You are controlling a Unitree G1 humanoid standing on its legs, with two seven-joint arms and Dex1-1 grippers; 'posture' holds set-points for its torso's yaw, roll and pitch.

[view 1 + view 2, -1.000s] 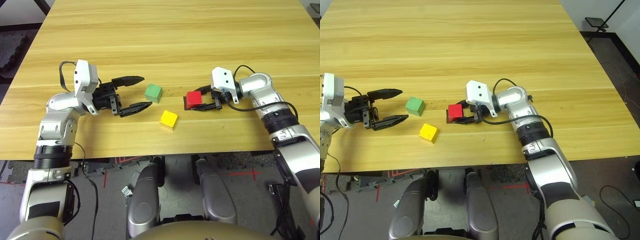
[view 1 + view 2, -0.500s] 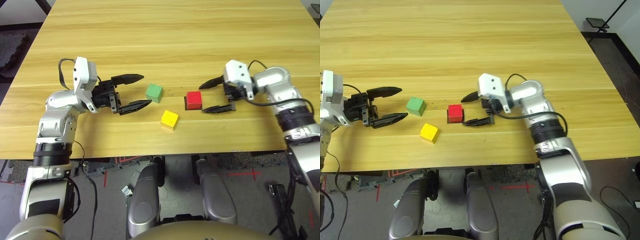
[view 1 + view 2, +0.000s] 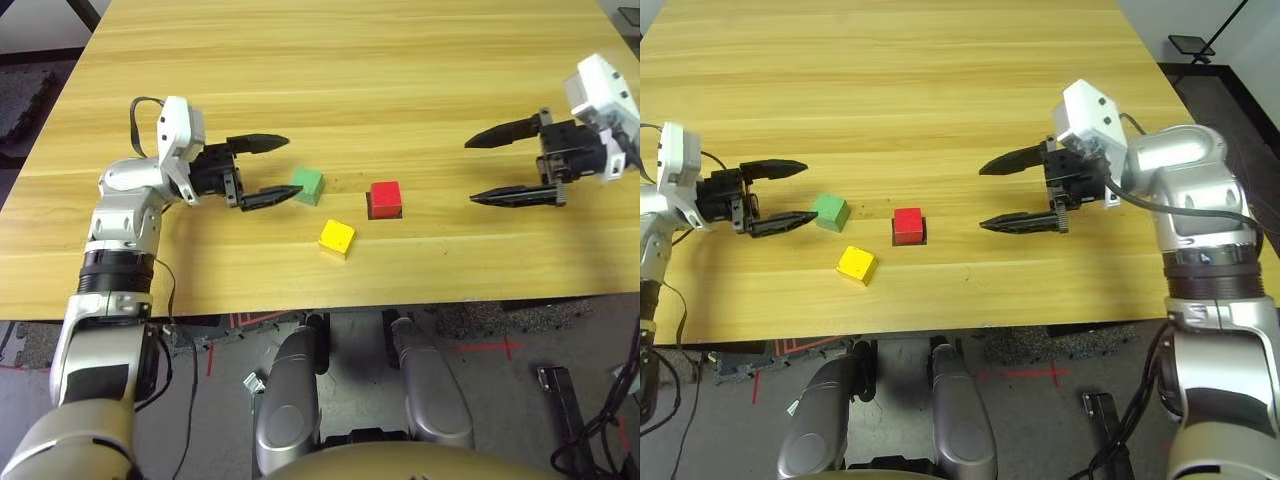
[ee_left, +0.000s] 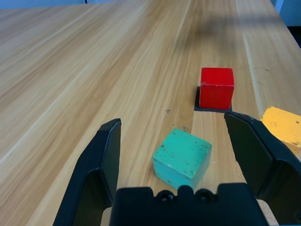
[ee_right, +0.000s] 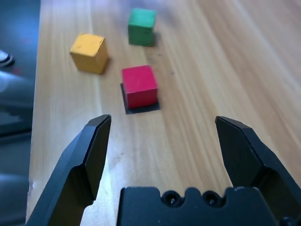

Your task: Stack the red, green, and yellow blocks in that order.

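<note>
Two silver, segmented forearms are seen, each ringed near the wrist by a ribbed black band. A white, boxy housing is mounted behind the left gripper (image 3: 262, 170), and a matching white housing, marked by small dark dots, is carried behind the right gripper (image 3: 1018, 192). A black cable is looped from the back of each housing down to the arm. Each gripper is made up of two long, black, tapered fingers set on a black block, where small round screw heads are visible in the wrist views.
</note>
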